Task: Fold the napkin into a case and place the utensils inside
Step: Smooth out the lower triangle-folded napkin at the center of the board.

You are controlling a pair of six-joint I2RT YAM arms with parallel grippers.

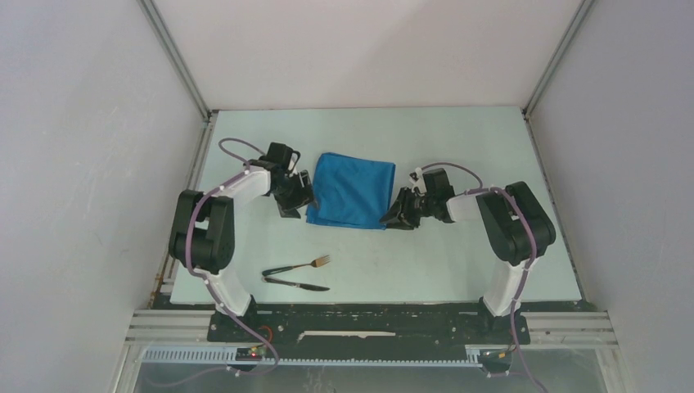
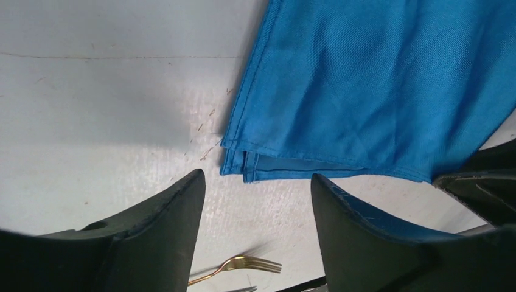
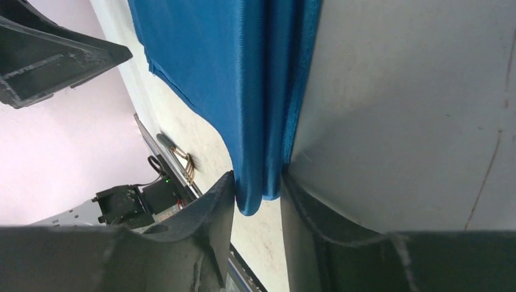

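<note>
near the bottom centre of the top view we are seeing the fork (image 1: 311,264) and knife (image 1: 296,284) lying side by side on the table (image 1: 458,147), well apart from the cloth. farther up, the left jaws are standing spread just beside the lower left corner of the napkin (image 1: 352,190), pinching nothing. the right jaws are sitting around its lower right corner, with cloth filling the gap; we cannot tell whether they are gripping it. the napkin is lying folded at mid-frame.
</note>
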